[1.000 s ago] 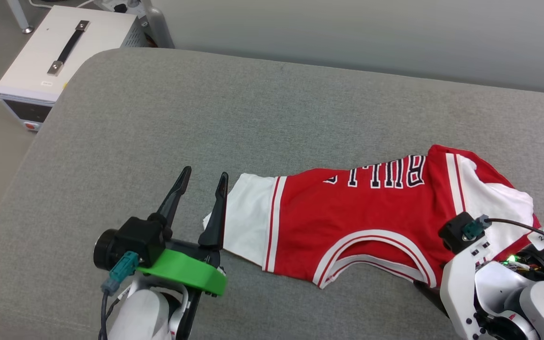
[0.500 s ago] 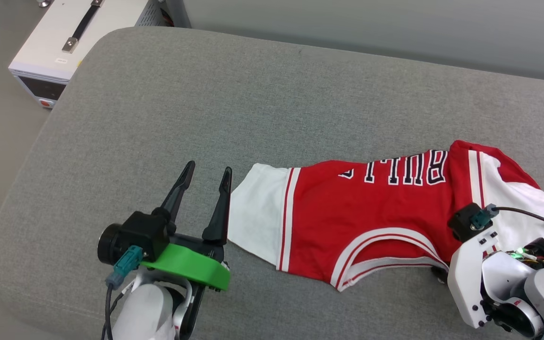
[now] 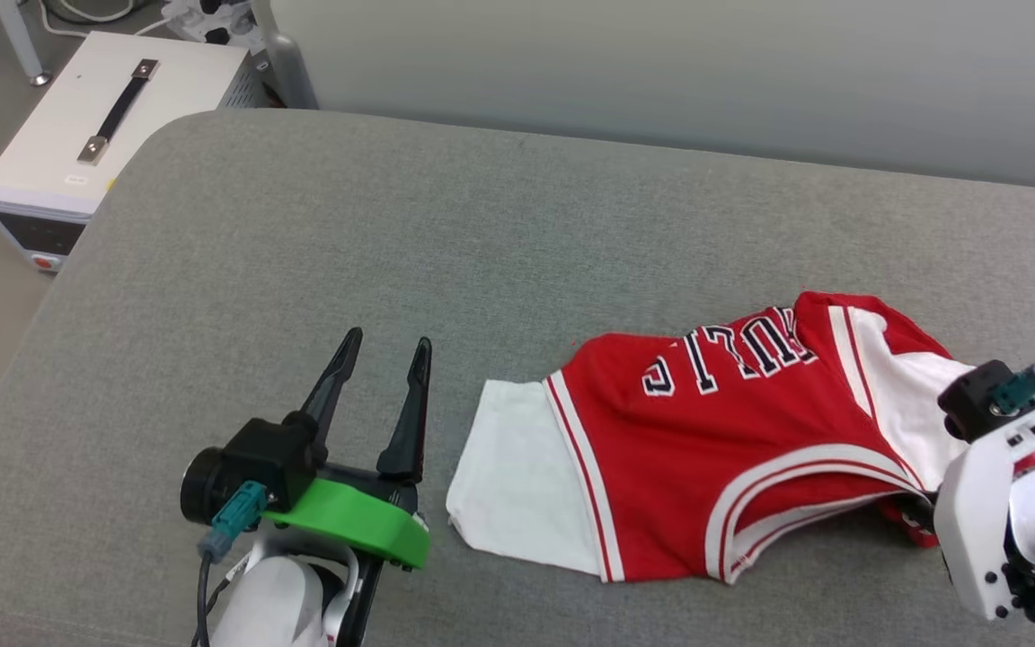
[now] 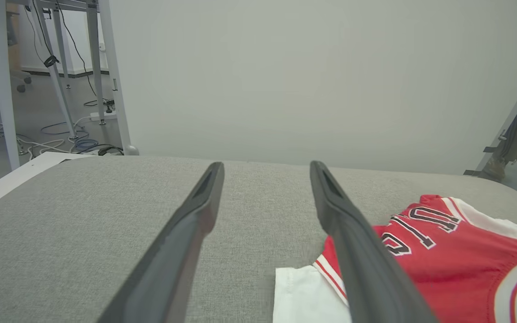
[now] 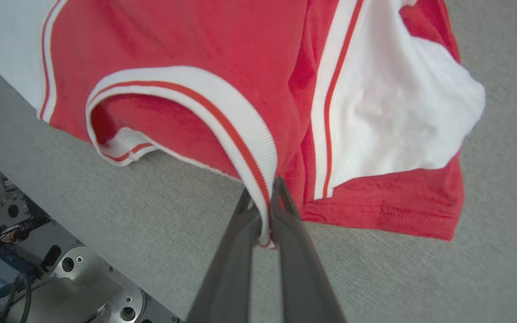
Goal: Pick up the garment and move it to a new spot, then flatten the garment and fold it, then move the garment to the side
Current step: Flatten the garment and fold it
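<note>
The garment (image 3: 715, 449), a red jersey T-shirt with white sleeves and black lettering, lies bunched on the grey cushion (image 3: 392, 225) toward the right. In the right wrist view my right gripper (image 5: 262, 193) is shut on the striped white collar trim of the garment (image 5: 222, 54), close to the shoulder seam. That arm's white wrist (image 3: 994, 512) covers the grip in the head view. To the left of the white sleeve, my left gripper (image 3: 384, 343) stands open and holds nothing. The left wrist view has the left gripper (image 4: 265, 166) over bare cushion, the garment (image 4: 456, 260) at lower right.
A white box (image 3: 77, 135) with a black strap handle stands on the floor off the cushion's far left corner. A pale wall (image 3: 661, 72) runs behind the cushion. Table legs and cables (image 4: 61, 112) stand on the floor at the left.
My right gripper has shut on the collar trim and drawn that side of the garment up and rightward, skewing the lettering. The head camera shifted. The left gripper stayed open in place.
</note>
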You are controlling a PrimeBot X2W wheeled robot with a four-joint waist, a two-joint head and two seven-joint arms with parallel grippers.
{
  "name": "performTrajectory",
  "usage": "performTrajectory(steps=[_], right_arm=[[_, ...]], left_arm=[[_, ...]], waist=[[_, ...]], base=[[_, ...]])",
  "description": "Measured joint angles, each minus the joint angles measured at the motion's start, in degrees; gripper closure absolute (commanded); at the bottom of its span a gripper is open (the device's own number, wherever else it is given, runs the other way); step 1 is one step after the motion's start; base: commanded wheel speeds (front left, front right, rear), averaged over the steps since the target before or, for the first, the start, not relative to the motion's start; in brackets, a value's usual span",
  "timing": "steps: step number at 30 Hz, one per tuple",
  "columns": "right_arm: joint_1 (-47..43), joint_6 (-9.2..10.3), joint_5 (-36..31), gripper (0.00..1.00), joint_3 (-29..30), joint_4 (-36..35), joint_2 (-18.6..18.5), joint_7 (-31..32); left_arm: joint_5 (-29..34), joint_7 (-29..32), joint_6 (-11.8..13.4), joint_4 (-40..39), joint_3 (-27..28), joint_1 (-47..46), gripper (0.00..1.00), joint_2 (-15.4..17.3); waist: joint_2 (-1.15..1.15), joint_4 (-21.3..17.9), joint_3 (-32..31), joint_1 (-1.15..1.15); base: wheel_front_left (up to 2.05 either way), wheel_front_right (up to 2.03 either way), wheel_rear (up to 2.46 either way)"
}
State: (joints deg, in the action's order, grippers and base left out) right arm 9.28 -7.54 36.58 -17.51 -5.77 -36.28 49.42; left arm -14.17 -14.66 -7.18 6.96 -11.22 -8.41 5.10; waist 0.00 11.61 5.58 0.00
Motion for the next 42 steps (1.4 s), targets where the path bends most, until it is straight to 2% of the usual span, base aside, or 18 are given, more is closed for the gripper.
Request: performTrajectory(steps=[6,10,15,21,22,23,24,27,31,37,42], right_arm=[[-9.3,0.0,-4.4,1.0,10.5,-8.6,0.2,10.2],[-15.1,0.0,-8.5,1.0,17.3,-13.1,2.6,13.7],[-19.9,0.0,-14.0,1.0,18.8,-12.7,5.6,12.5],[-20.6,0.0,-17.4,1.0,17.1,-2.7,9.3,4.8],[-20.4,0.0,-17.8,0.62,16.7,-1.1,9.5,3.6],[-20.1,0.0,-18.0,0.0,16.5,0.7,9.8,2.3],[-19.5,0.0,-17.9,0.0,15.4,3.3,10.4,1.6],[-18.3,0.0,-16.0,0.0,14.5,3.8,10.5,1.6],[-14.8,0.0,-13.1,0.0,14.4,-0.6,8.0,4.9],[-7.6,0.0,-8.7,0.0,14.8,-9.3,4.8,14.0],[-1.7,0.0,-9.1,0.0,14.3,-8.2,1.6,18.7]], left_arm=[[0.0,0.0,0.0,0.1,0.1,1.4,0.0,0.0],[0.0,0.0,0.0,0.4,-0.3,1.6,0.0,0.1],[-0.1,0.0,0.0,0.7,-1.3,1.5,0.0,0.1],[-0.5,0.0,0.0,1.4,-2.0,1.5,0.0,0.4],[-0.5,0.0,0.0,1.5,-2.1,1.4,0.0,0.4],[-0.5,0.0,0.0,1.5,-2.3,1.4,0.0,0.5],[-0.5,0.0,0.0,1.7,-2.6,1.3,0.0,0.5],[-0.7,0.0,0.0,1.8,-2.8,1.3,0.0,0.7],[-1.0,0.0,0.0,2.0,-2.8,1.3,0.0,0.7],[-1.1,0.0,0.0,2.1,-2.9,1.1,0.0,0.5],[-1.4,0.0,0.0,1.9,-3.0,-0.1,0.0,0.2]], waist=[[0.0,-2.5,-1.7,0.0],[0.0,-4.0,-2.3,0.0],[0.0,-5.3,-2.3,0.0],[0.0,-5.9,-1.1,0.0],[0.0,-5.9,-0.9,0.0],[0.0,-5.9,-0.8,0.0],[0.0,-5.8,-0.6,0.0],[0.0,-5.6,-0.5,0.0],[0.0,-5.1,-0.4,0.0],[0.0,-4.0,0.4,0.0],[0.0,-2.6,1.6,0.0]], base=[[0.0,0.0,0.0],[0.0,0.0,0.0],[0.0,0.0,0.0],[0.0,0.0,0.0],[0.0,0.0,0.0],[0.0,0.0,0.0],[0.0,0.0,0.0],[0.0,0.0,0.0],[0.0,0.0,0.0],[0.0,0.0,0.0],[0.0,0.0,0.0]])
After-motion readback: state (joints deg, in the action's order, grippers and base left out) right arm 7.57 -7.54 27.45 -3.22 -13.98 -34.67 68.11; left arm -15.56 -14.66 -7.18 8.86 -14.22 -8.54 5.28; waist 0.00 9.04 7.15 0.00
